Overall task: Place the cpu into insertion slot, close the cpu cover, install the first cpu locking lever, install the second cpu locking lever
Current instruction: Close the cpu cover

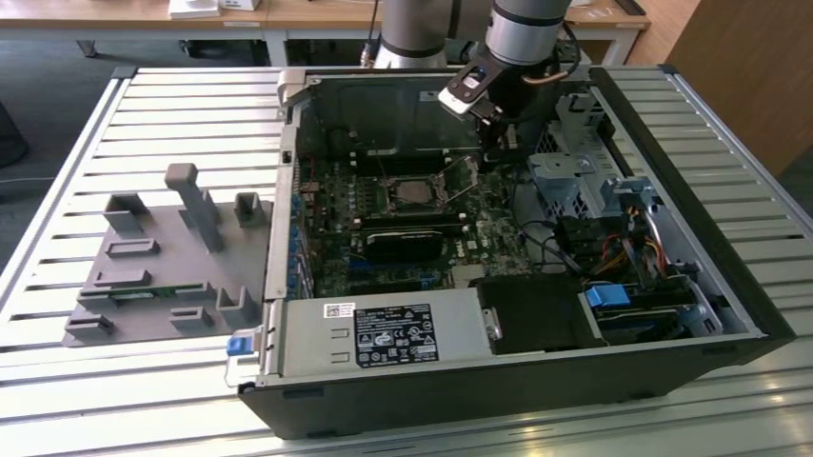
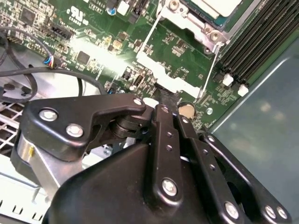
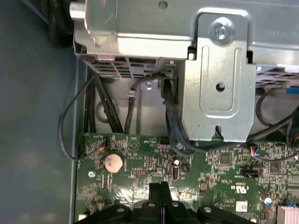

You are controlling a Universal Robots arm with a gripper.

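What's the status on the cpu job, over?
Gripper shut, empty, over motherboard. Cpu seated in insertion slot, cpu cover still open. Lever wires look unlatched.

Exterior view: looks steeply down from well back, over the slatted table (image 1: pixel 76 381), taking in the whole open computer case (image 1: pixel 743 314), with the arm (image 1: pixel 524 29) reaching in from the far side. Both wrist views: sit very near the green board (image 2: pixel 93 51) and peer past the gripper (image 2: pixel 166 100). Second wrist view: faces the socket (image 2: pixel 187 16). First wrist view: faces the opposite way, towards the metal cage (image 3: pixel 219 84). Shared by both wrist views: the board around the coin battery (image 3: pixel 113 162)
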